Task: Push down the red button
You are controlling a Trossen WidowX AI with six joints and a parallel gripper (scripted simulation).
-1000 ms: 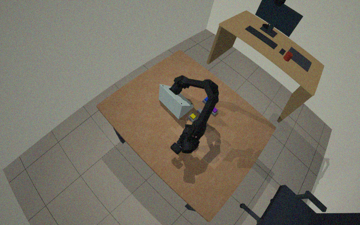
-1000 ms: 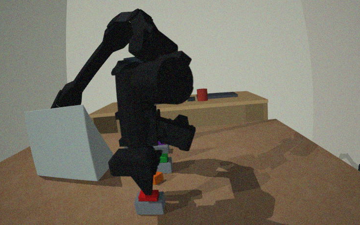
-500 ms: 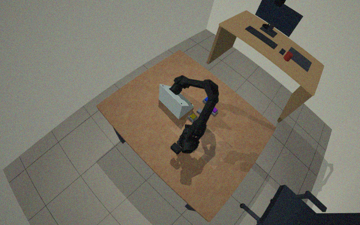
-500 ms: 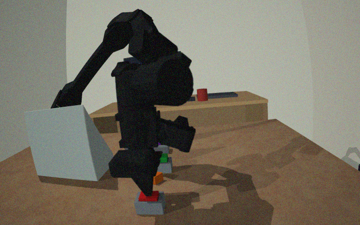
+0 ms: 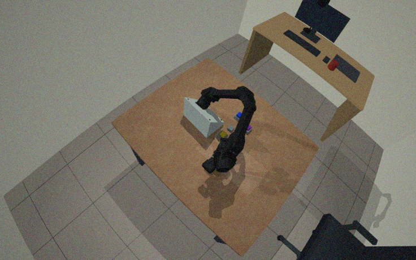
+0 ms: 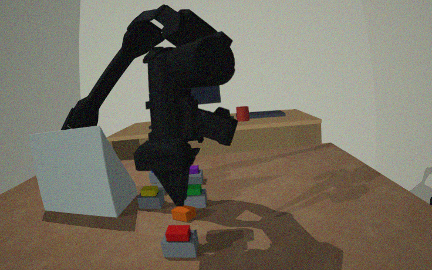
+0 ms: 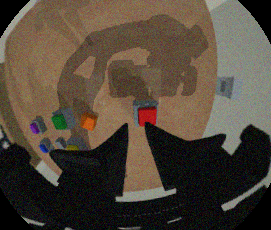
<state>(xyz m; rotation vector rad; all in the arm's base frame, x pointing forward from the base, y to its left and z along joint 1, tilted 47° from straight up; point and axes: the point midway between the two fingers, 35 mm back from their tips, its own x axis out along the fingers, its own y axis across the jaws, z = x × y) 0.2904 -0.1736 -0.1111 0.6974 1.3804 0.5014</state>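
The red button [image 6: 177, 232] [image 7: 147, 116] sits on its grey base at the near end of the button cluster, with its cap standing up. My gripper [image 6: 178, 201] [image 7: 136, 125] points down and hangs above it without touching it. In the wrist view the red cap shows just beyond the narrow gap between the fingertips. The fingers stand slightly apart with nothing between them. In the top view the arm hides the red button.
An orange block [image 6: 184, 213] [image 7: 89, 122] lies just behind the red button. Green [image 6: 193, 189], yellow [image 6: 149, 191] [image 5: 223, 134], purple [image 6: 193, 169] and blue [image 5: 238, 115] buttons stand further back. A grey wedge box [image 6: 77, 171] [image 5: 200, 117] stands to the left on the wooden table [image 5: 158, 135].
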